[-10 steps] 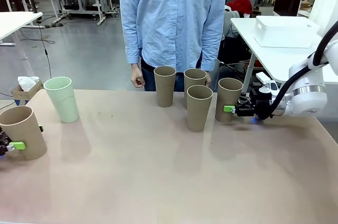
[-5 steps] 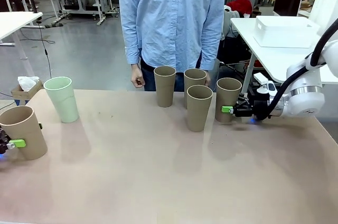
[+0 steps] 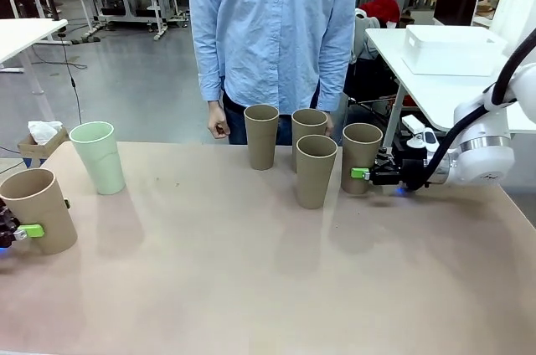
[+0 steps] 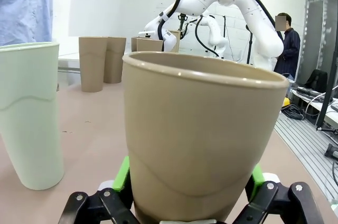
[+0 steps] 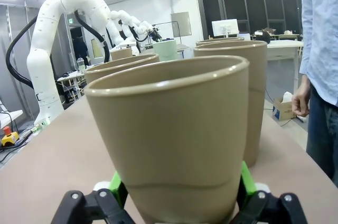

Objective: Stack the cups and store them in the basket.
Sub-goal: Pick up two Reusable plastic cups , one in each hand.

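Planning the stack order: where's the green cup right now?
Front view: the mint-green cup stands upright on the table, left side, beyond the tan cup at the left edge.

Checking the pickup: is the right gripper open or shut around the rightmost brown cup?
Shut: the right gripper presses its green pads against both sides of the brown cup, near its base.

Matt tan cups (image 3: 316, 171), smooth mint cup (image 3: 98, 156), matt beige tabletop (image 3: 251, 271)
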Action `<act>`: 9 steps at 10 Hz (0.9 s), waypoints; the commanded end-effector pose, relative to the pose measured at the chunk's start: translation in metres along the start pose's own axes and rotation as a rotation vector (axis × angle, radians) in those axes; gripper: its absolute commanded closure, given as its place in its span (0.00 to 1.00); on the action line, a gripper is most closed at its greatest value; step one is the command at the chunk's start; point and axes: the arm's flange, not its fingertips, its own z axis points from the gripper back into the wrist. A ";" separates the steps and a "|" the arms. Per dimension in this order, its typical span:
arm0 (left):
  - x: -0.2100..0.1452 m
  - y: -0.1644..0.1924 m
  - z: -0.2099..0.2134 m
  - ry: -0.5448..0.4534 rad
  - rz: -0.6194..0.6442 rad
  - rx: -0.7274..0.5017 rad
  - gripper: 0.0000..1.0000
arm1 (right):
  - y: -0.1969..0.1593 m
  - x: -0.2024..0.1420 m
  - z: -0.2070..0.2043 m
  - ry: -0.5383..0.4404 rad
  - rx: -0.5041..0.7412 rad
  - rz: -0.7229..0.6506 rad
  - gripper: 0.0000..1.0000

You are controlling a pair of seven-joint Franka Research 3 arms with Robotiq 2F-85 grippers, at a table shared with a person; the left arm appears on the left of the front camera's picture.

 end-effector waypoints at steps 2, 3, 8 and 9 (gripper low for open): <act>0.002 -0.005 -0.005 0.015 -0.029 0.000 0.19 | -0.004 0.004 -0.008 0.002 0.003 -0.023 0.20; 0.003 -0.006 -0.005 0.018 -0.029 -0.002 0.38 | -0.004 0.004 -0.008 0.001 0.005 -0.022 0.39; 0.003 0.001 -0.001 0.008 -0.005 -0.003 0.44 | 0.000 0.000 -0.002 0.001 0.007 0.001 0.35; 0.003 0.001 -0.001 0.015 0.007 -0.012 0.14 | 0.001 0.000 -0.002 0.008 0.015 0.005 0.16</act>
